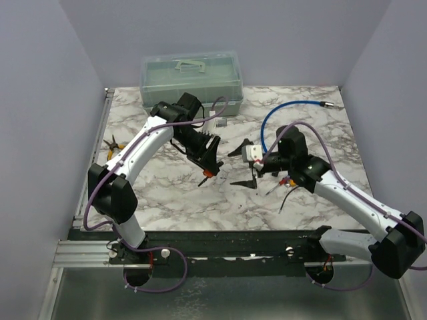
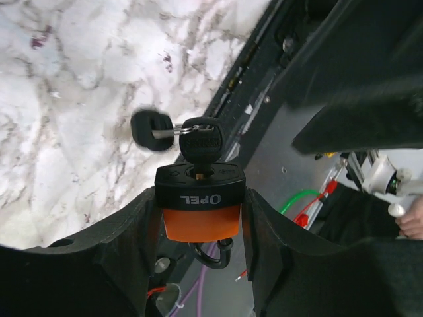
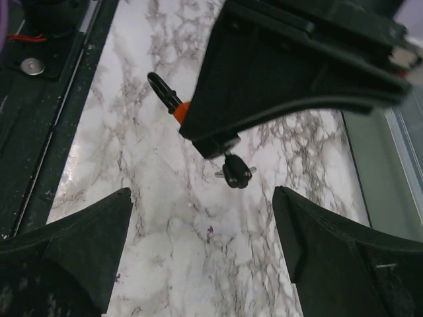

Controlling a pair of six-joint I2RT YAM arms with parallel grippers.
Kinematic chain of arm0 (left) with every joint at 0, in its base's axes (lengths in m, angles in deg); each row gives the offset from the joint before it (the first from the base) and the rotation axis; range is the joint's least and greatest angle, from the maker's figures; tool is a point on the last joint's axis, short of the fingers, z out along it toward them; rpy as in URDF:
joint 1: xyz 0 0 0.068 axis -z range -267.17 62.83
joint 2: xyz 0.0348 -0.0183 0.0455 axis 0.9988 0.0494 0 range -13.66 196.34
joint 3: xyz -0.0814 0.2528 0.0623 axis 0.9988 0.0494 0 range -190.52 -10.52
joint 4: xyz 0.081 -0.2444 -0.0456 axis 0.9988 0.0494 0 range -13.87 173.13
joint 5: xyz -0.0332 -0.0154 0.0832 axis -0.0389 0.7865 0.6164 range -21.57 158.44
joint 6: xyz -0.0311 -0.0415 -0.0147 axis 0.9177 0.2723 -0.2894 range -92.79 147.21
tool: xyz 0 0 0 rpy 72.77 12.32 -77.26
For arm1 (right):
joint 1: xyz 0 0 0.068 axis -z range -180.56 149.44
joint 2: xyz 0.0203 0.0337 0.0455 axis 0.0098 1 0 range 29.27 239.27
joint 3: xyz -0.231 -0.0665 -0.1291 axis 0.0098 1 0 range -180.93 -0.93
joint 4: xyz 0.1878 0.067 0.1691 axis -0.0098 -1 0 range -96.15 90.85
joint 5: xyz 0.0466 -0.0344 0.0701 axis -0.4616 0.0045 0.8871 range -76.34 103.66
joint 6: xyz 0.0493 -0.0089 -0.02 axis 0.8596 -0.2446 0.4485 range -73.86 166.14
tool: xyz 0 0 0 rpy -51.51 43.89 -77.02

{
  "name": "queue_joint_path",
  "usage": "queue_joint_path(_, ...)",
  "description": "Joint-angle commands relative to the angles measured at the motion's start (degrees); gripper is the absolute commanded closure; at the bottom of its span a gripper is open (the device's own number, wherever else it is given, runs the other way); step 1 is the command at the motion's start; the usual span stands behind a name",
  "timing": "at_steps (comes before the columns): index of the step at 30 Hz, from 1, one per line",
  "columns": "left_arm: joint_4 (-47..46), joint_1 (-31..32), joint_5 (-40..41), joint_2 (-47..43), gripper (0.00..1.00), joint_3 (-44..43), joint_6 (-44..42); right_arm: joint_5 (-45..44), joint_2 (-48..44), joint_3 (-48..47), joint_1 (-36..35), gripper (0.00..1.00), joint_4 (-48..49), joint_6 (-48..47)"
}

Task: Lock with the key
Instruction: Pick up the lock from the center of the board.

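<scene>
- left gripper (image 1: 208, 167) (image 2: 201, 198): centre of the overhead view, raised above the table. its two black fingers (image 2: 125, 251) are clamped on the sides of the lock body.
- orange-and-black padlock (image 2: 200, 208) (image 1: 209, 173) (image 3: 180, 111): held between the left fingers. lower centre of the left wrist view. the black end is lettered "opel" and the orange part sits below it. the dark shackle loop (image 2: 213, 255) (image 3: 158, 88) sticks out at the far end. cannot tell whether the shackle is latched.
- black-headed key (image 2: 201, 140): seated in the keyhole of the padlock's black end, its head standing clear above the body. nothing grips it.
- second black-headed key (image 2: 148, 130) (image 3: 234, 173): hangs beside the first, joined to its head by a ring, blurred in the left wrist view. centre of the right wrist view, it dangles below the left gripper, clear of the table.
- right gripper (image 1: 244, 165) (image 3: 201, 195): just right of the padlock in the overhead view. jaws spread wide and holding nothing, with the keys apart from both fingers (image 3: 79, 244).
- white-and-grey marbled table top (image 1: 173, 193): below both grippers.
- translucent green plastic toolbox (image 1: 190, 79): top centre, lid shut.
- blue cable (image 1: 283, 109): curved, upper right of the table.
- yellow-handled pliers (image 1: 113, 148): left edge of the table.
</scene>
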Motion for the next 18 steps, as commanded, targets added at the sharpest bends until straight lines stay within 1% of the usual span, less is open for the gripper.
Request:
queue_joint_path(1, 4.5, 3.2, -4.2, 0.0, 0.85, -2.5, -3.0, -3.4, -1.3, 2.7, -5.7, 0.09, 4.8, -10.4)
queue_joint_path(5, 4.7, 4.6, -4.8, 0.0, 0.85, -2.5, -3.1, -5.8, -0.6, 3.8, -8.8, 0.14, 5.8, -14.5)
queue_joint_path(10, 5.4, 5.5, -5.7, 0.2, 0.84, -2.9, -3.9, -6.4, -0.2, 4.4, -9.8, 0.24, 6.8, -17.0)
queue_joint_path(17, 7.5, 5.8, -10.0, 1.7, 0.84, -4.4, -6.4, -5.9, -0.9, 7.0, -11.8, 0.32, 9.5, -19.4)
queue_joint_path(18, 7.8, 5.9, -10.4, 1.8, 0.84, -4.9, -6.7, -5.8, -1.3, 8.0, -12.0, 0.33, 11.7, -19.8)
